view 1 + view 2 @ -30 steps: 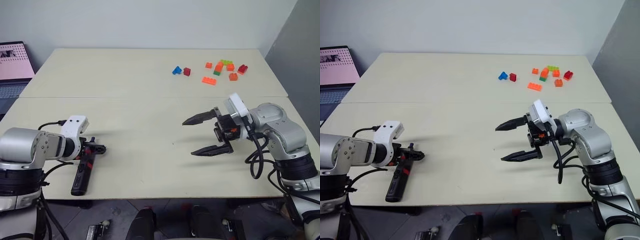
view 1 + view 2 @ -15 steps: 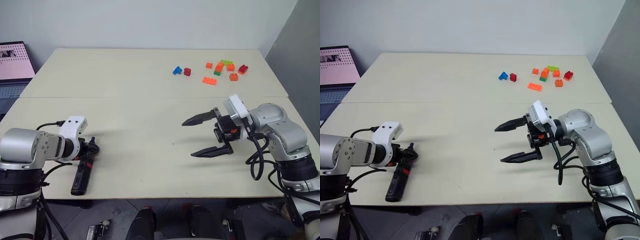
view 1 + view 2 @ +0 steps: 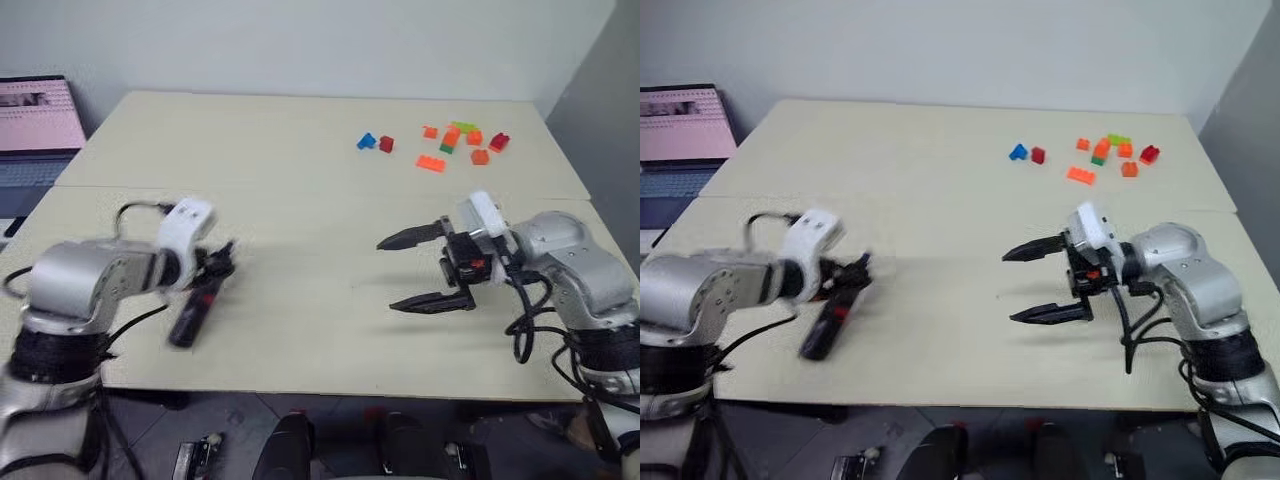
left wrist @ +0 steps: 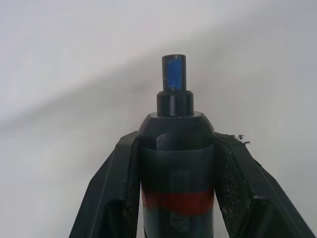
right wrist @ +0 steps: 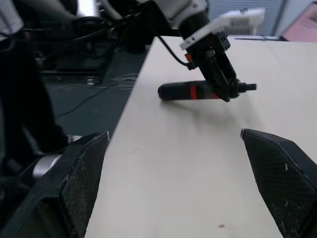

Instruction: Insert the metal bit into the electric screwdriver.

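Left gripper [image 3: 213, 268] clamped on screwdriver [image 3: 195, 308], both black fingers [image 4: 110, 188] pressed against the barrel just above its red band, narrow tip poking out past them. Held off the table [image 3: 300, 210] at a slant, butt end hanging toward the near edge; blurred in the head views, so exact tilt hard to judge. Right gripper [image 3: 421, 270] spread wide, holding nothing, pointing sideways across the table toward the left arm, well apart from the screwdriver. Metal bit not made out anywhere, perhaps too thin to see. Pale beige tabletop, a seam running across it. Small bricks [image 3: 452, 144], orange, red, blue and green, scattered near the far right corner. Laptop [image 3: 38, 125] with pinkish screen beside the far left edge. Plain light wall behind.
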You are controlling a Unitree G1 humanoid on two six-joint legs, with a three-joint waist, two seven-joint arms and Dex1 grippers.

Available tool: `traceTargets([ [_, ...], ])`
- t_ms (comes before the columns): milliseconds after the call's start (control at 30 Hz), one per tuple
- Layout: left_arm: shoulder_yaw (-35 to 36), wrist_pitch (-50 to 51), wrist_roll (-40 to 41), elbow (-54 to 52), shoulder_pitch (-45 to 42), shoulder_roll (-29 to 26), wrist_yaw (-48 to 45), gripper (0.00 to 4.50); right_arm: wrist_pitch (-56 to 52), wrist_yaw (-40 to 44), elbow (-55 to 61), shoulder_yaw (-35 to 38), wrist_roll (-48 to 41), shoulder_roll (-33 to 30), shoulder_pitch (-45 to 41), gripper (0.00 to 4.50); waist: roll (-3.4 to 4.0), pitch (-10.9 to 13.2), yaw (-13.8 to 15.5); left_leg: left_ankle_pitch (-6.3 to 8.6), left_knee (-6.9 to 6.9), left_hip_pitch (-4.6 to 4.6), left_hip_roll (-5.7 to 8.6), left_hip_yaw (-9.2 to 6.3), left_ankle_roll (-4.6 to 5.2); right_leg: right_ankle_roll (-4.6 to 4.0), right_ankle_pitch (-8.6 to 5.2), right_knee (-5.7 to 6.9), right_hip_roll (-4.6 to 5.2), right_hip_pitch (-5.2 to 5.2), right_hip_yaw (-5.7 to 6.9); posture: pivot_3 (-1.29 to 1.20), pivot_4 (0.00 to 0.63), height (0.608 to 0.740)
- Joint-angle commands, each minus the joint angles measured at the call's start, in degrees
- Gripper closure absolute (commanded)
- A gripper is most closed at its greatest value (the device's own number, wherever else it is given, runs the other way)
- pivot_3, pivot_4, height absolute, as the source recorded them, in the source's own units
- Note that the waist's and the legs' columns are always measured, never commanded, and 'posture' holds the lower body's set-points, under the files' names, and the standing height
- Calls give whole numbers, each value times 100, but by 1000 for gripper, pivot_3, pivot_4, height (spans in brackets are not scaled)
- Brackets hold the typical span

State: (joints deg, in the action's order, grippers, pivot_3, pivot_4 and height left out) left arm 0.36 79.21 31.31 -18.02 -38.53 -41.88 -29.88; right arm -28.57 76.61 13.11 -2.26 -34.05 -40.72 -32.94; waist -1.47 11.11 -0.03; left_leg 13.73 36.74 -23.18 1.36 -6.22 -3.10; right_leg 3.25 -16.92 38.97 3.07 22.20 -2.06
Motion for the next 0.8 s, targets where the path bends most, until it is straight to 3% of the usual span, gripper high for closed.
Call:
traceTargets([
  [33,-31,-464,165,-292,-396,596,-23,2828,-335,-439,527,668,-409,-261,178,0,0,0,-31,0,6,-1,1,6,0,5,3,-1,0,0,-9,0,150,740],
  [167,-467,-1909,-249,-50,-529,1702,187,2828,-492,-1006,775,1304,-497,-492,616,0,-1,0,-89,2,16,0,1,18,5,13,7,0,-1,2,-24,0,150,740],
  [400,-976,-4433,-1207,575,108,2795,491,2829,-659,-1663,1307,1646,-722,-484,1030,0,4,-2,-140,10,15,18,2,36,21,15,10,3,-6,-10,-37,0,150,740],
  [567,-1044,-5450,-1668,1037,523,3116,615,2829,-656,-1848,1390,1636,-779,-495,1084,0,4,-2,-144,9,17,17,3,32,25,20,12,3,-8,-13,-35,0,150,740],
  [800,-967,-5719,-1834,1042,1139,3183,734,2829,-596,-1798,1417,1450,-727,-583,1039,0,4,-3,-143,9,21,22,3,29,27,28,17,1,-6,-21,-34,0,150,740],
])
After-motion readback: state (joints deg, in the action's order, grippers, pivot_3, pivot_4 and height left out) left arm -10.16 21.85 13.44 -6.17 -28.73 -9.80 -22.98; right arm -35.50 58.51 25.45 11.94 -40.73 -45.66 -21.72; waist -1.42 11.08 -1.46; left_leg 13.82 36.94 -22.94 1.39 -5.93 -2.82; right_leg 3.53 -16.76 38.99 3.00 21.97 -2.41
